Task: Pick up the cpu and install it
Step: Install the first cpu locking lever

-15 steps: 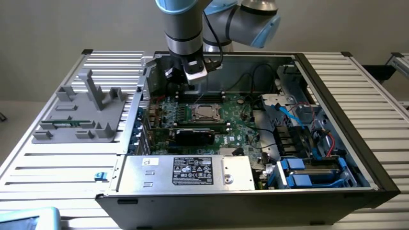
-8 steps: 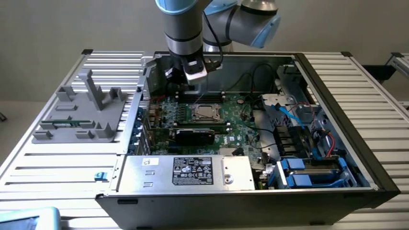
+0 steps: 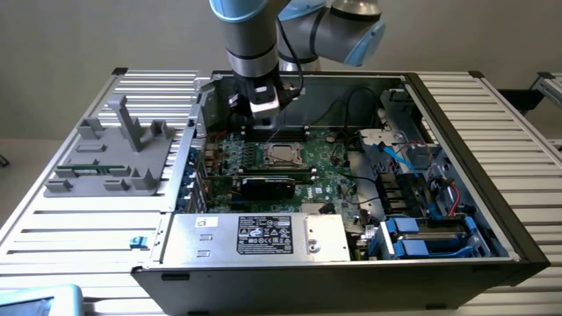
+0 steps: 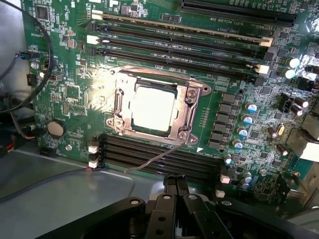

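Note:
The cpu (image 3: 281,155) lies flat in the metal socket frame (image 4: 192,99) on the green motherboard inside the open computer case (image 3: 474,151). In the wrist view the cpu (image 4: 153,107) shows its silver-grey top, framed by the socket's bracket. My gripper (image 3: 263,117) hangs just above the board, a little toward the back wall of the case from the socket. Its black fingers (image 4: 170,186) are shut together with nothing between them.
A silver box with a black label (image 3: 263,237) fills the case's front. A black card (image 3: 268,186) stands just in front of the socket. Memory slots (image 4: 164,157) flank the socket. Cables and blue drive bays (image 3: 430,237) crowd the exterior view's right. A grey fixture (image 3: 114,155) sits outside.

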`<state>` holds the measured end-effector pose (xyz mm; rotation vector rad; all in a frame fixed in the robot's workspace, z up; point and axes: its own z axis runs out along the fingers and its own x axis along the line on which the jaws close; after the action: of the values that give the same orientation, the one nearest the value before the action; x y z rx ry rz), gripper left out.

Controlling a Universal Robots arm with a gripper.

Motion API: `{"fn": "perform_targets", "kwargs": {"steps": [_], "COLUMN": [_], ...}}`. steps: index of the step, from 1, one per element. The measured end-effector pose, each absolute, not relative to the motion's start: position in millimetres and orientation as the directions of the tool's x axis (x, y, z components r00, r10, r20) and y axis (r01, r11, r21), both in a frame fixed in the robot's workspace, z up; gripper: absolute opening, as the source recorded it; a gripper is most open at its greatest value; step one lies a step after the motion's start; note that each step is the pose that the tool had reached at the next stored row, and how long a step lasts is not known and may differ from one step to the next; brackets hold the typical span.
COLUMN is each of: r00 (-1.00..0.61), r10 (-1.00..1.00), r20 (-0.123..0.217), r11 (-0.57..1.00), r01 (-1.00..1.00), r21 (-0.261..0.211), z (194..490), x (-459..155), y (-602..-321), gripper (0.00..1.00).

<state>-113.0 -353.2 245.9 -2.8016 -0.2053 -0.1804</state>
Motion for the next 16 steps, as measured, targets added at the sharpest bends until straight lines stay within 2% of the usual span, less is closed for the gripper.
{"fn": "perform_targets", "kwargs": {"steps": [10, 16], "r00": [0.982, 0.988], "r10": [0.116, 0.049], "r20": [0.148, 0.144], "r11": [-0.937, -0.946], "r01": [0.158, 0.092], "r21": [-0.311, -0.312], "z": [245.4, 242.1], "x": [-113.0, -113.1], "y": [-353.2, -353.2], "gripper": [0.11, 0.11]}}
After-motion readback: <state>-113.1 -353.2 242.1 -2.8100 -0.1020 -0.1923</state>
